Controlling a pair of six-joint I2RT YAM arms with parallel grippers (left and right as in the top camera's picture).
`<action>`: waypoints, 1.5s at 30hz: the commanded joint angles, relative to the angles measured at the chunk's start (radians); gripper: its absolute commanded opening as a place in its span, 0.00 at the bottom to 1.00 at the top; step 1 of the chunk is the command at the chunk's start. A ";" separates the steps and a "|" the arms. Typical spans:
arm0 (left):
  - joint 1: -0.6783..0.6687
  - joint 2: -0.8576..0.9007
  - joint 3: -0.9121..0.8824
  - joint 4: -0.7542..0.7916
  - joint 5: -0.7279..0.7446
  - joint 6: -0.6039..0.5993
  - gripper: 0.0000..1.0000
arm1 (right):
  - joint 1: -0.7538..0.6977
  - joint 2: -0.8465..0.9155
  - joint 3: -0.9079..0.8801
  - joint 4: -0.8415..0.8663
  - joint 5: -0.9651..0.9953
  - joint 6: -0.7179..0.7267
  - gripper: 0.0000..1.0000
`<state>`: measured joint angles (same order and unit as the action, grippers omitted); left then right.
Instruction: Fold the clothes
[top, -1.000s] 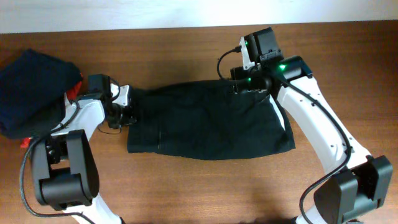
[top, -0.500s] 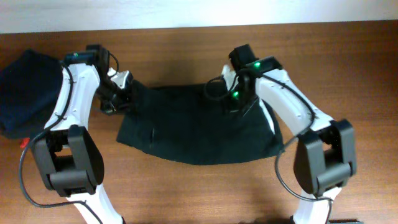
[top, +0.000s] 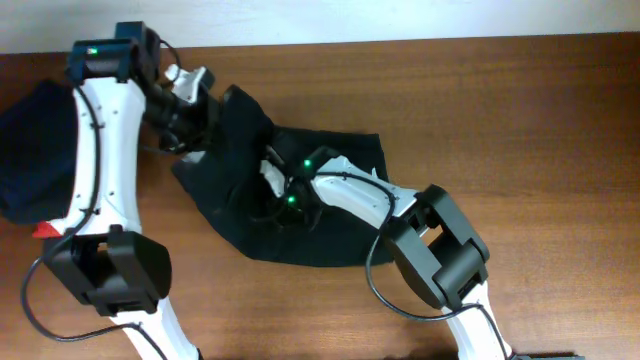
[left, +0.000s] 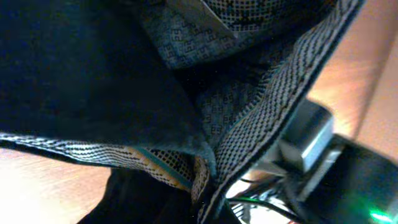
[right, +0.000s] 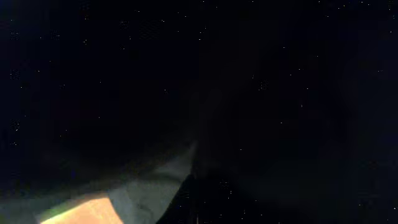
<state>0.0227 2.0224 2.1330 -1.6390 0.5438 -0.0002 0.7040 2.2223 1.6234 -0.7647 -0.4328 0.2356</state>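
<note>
The clothes are one black garment (top: 335, 215), bunched and lying slantwise across the middle of the table in the overhead view. My left gripper (top: 203, 122) is shut on its upper left corner and holds that corner raised. The left wrist view is filled by the garment's patterned inner waistband (left: 249, 118), which hides the fingers. My right gripper (top: 287, 200) is shut on a fold of the cloth near the garment's middle. Black cloth (right: 249, 93) covers nearly all of the right wrist view, fingers included.
A dark navy pile of cloth (top: 35, 150) lies at the table's left edge, with something red (top: 45, 230) showing beside it. Brown wooden tabletop (top: 520, 150) stretches to the right of the garment. The right arm (top: 360, 195) lies over the garment.
Both grippers closed on the garment. The left one rose up and back with its corner. The right one swept left to the middle, dragging its edge over, so the flat garment is now bunched.
</note>
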 joint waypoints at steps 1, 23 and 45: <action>-0.080 -0.008 0.011 0.006 -0.045 0.005 0.01 | -0.097 -0.149 0.087 -0.144 0.153 -0.044 0.05; -0.497 0.120 0.010 0.196 -0.081 -0.198 0.02 | -0.460 -0.237 -0.373 -0.181 0.282 -0.130 0.05; -0.315 0.465 0.058 0.538 -0.274 -0.107 0.67 | -0.367 -0.345 -0.363 -0.270 -0.225 -0.262 0.05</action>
<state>-0.2859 2.4420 2.1857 -1.0950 0.2718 -0.1268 0.3168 1.8851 1.3521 -1.1015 -0.6456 -0.0799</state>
